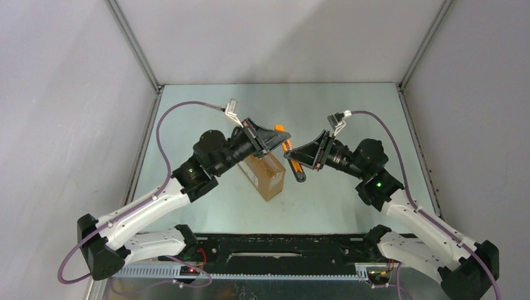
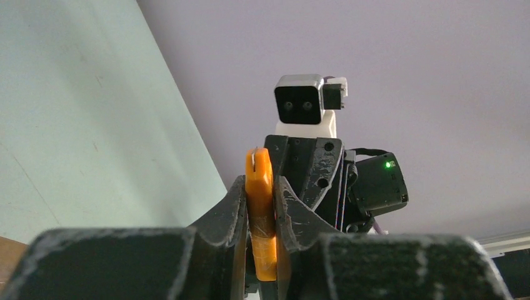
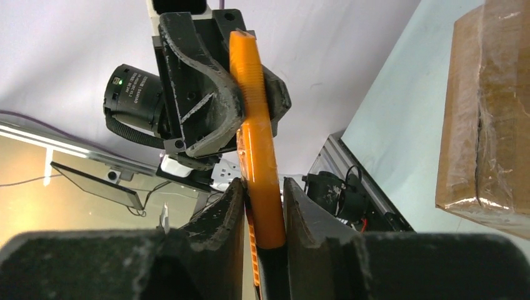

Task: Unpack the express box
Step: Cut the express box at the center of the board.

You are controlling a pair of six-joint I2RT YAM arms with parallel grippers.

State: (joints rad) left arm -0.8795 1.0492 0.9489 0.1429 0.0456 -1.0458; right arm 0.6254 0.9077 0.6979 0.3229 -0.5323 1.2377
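Table [image 1: 350, 187]: the box [image 1: 265, 177] stands on edge mid-table, looks sealed, just below your left claw [image 2: 259, 206]. Left claw and right claw [image 3: 262, 206] both pinch the same knife [image 3: 256, 144] in mid-air. You're likely at the knife handover or regrip. Next: release one claw, then bring the blade to the tape seam.

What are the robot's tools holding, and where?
Both pinch the orange utility knife: the left tool near its orange tip, the right tool lower, toward its black end.

Express box [image 1: 267, 178] upright near the knife [image 1: 287, 146] between left claw [image 2: 260, 209] and right claw [image 3: 264, 206]; open table [image 1: 350, 200] beyond.
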